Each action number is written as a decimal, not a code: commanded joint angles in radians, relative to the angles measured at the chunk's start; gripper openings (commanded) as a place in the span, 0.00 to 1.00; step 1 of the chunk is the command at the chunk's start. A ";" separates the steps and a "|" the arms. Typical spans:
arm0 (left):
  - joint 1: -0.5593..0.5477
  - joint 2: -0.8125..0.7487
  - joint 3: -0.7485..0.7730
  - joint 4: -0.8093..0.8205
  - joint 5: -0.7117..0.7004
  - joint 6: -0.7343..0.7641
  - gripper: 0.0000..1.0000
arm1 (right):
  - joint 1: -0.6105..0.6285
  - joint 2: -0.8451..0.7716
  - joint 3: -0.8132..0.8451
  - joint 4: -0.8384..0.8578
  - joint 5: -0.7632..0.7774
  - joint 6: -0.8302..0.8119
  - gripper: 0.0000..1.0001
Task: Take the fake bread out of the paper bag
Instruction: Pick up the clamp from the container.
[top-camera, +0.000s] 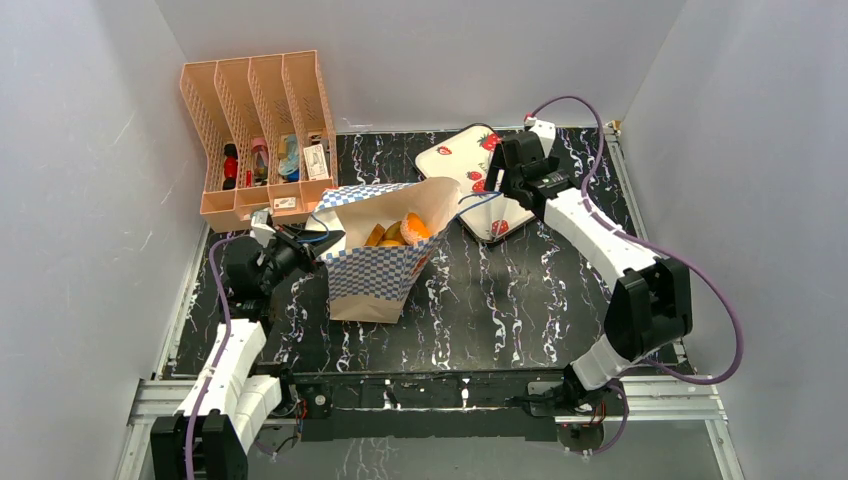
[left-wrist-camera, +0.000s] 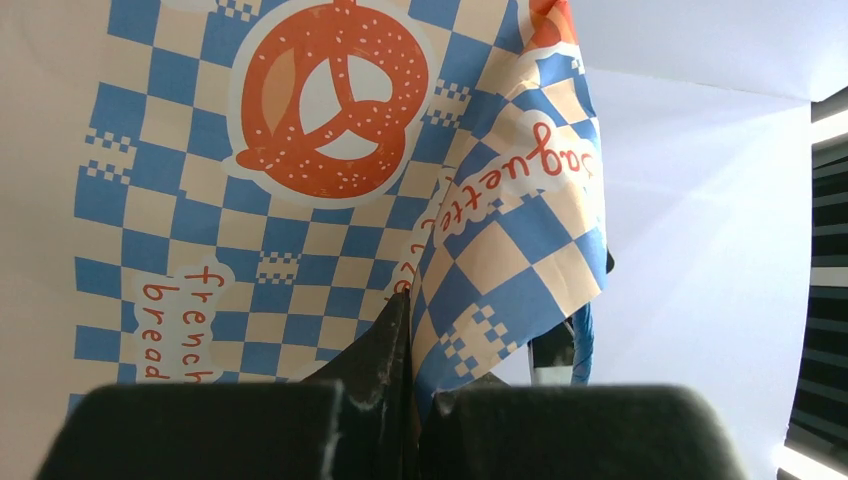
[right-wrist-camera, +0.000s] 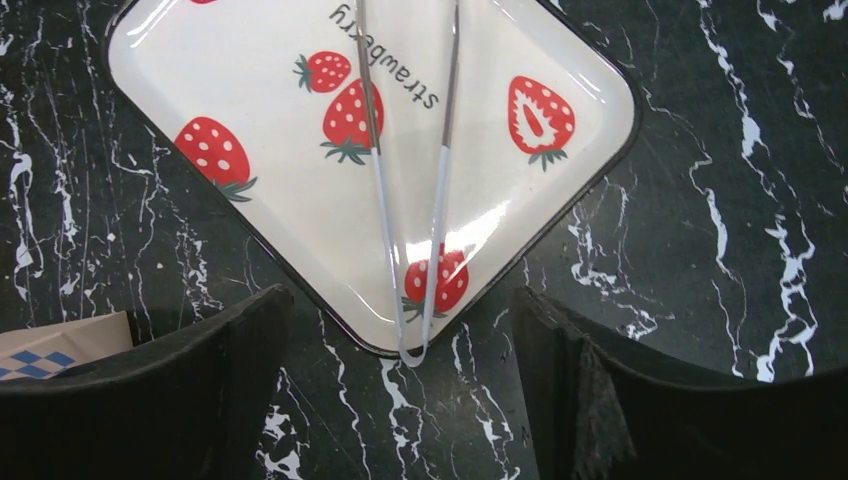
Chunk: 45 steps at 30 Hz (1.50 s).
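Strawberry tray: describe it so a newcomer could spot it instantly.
Start at the black marbled table. Towards its far edge, just right of the paper bag, lies the tray, turned corner-on. It is the only flat white dish, dark-rimmed and printed with red strawberries, unlike the peach slotted rack at far left.

We see fake bread (top-camera: 400, 233) in paper bag (top-camera: 372, 265), mid-table (top-camera: 500, 300); rack (top-camera: 258, 120) behind-left of bag, tray (top-camera: 458, 170) behind-right.

Blue-and-cream chequered paper bag (top-camera: 372, 268)
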 joint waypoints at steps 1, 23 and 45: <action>0.014 -0.025 0.053 0.016 0.051 0.015 0.00 | 0.002 -0.093 -0.054 0.078 0.080 0.000 0.81; 0.072 0.008 0.227 -0.311 0.108 0.229 0.00 | -0.006 -0.070 -0.123 0.157 0.061 -0.018 0.81; 0.089 0.001 0.172 -0.253 0.110 0.186 0.00 | -0.006 -0.059 -0.185 0.175 0.091 -0.029 0.95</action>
